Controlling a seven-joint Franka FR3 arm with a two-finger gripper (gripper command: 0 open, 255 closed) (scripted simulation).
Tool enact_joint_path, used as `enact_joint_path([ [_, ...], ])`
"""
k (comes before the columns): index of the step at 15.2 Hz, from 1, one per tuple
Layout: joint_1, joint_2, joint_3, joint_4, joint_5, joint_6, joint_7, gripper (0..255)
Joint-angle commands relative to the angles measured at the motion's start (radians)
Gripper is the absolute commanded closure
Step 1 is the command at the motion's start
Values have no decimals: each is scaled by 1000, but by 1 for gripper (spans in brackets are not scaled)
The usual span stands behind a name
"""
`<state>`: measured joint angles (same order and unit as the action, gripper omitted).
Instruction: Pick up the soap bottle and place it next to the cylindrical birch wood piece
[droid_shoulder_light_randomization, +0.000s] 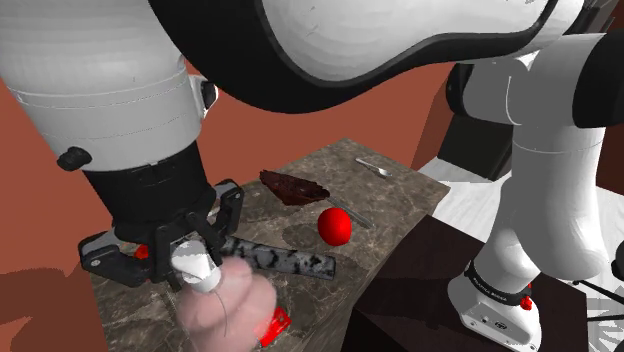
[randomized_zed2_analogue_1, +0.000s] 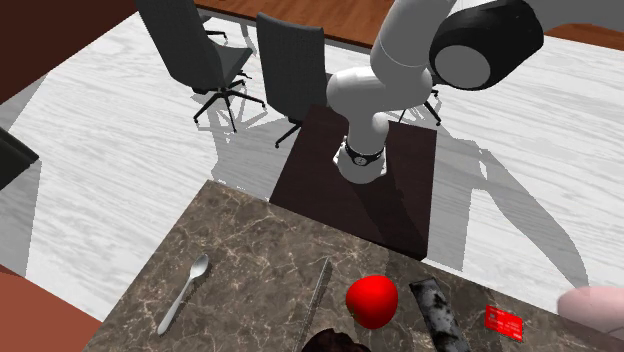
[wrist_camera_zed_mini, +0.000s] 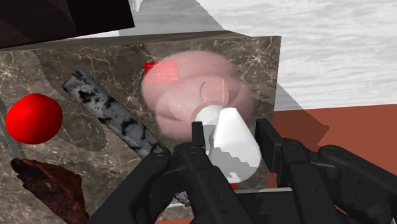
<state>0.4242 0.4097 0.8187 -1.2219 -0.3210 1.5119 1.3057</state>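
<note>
Gripper (wrist_camera_zed_mini: 231, 130) narrowed onto the white cap (wrist_camera_zed_mini: 232, 153) of the pink bottle (wrist_camera_zed_mini: 191, 89), I held it by that top alone, its body hanging below my fingers (wrist_camera_zed_mini: 198, 139) over the table's (droid_shoulder_light_randomization: 400, 195) corner; whether it had cleared the surface I could not tell. A red card (droid_shoulder_light_randomization: 275, 328) lay just beside it, the mottled cylinder (droid_shoulder_light_randomization: 285, 260) near. I judged the tapered cap could slip from so small a grip and drop the bottle off the edge, or the swinging body could send the cylinder rolling toward the ball (droid_shoulder_light_randomization: 335, 226).
</note>
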Motion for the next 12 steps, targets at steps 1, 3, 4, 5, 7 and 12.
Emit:
enact_joint_path([
  [1,-12,-7,1,-39,4,34,1,255],
  [3,-25,-15,2,-79,10,66,2,255],
  [4,-30,-19,2,-98,12,82,2,255],
  [5,-36,-22,3,-116,14,97,2,255],
  [7,-45,-27,3,-151,18,127,3,255],
  [12,-63,-35,2,-230,21,198,7,255],
])
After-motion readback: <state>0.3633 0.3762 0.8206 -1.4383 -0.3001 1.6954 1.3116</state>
